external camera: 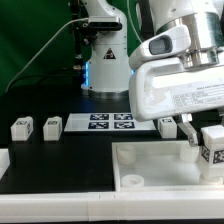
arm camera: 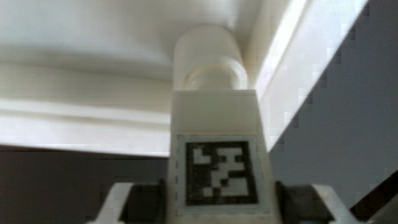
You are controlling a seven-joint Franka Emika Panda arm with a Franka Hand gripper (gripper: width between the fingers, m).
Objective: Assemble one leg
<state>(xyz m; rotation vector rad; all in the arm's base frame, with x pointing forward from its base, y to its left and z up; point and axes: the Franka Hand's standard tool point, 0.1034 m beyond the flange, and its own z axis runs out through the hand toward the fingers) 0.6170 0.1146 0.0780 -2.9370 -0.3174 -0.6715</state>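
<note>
My gripper is shut on a leg, a small white block with a black-and-white tag, at the exterior view's right. It holds the leg upright just over the right end of the large white tray-like piece. In the wrist view the leg sits between my fingers, and the round post in the tray piece's inner corner shows just beyond its far end. I cannot tell whether the leg touches. Two more legs stand at the exterior view's left, and a third shows partly behind my gripper.
The marker board lies on the black table behind the tray piece. A white raised border runs along the table's front and left. The robot base and a green backdrop stand behind.
</note>
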